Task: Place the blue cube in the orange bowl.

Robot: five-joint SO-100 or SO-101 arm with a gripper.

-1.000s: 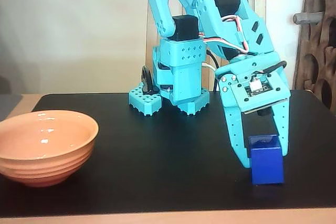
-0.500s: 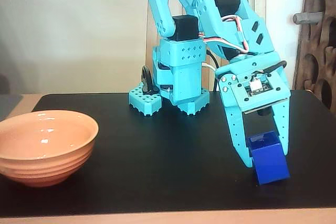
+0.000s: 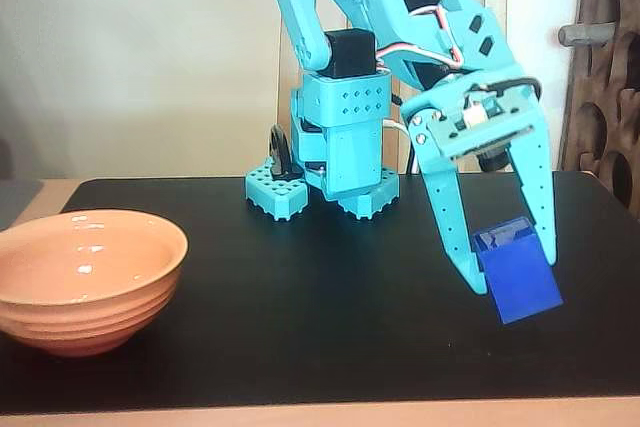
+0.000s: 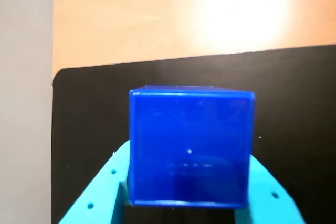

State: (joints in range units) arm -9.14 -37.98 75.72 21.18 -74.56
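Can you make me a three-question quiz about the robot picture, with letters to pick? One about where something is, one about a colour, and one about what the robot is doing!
1. Where is the orange bowl in the fixed view?
A. left
B. right
C. behind the arm

2. What colour is the mat on the table?
A. white
B. black
C. green

3. What is the tool doing?
A. hanging open and empty
B. gripping the blue cube
C. resting in the bowl

Answers: 1 A, the bowl sits at the left edge. 2 B, the mat is black. 3 B, the cube is tilted between both fingers.
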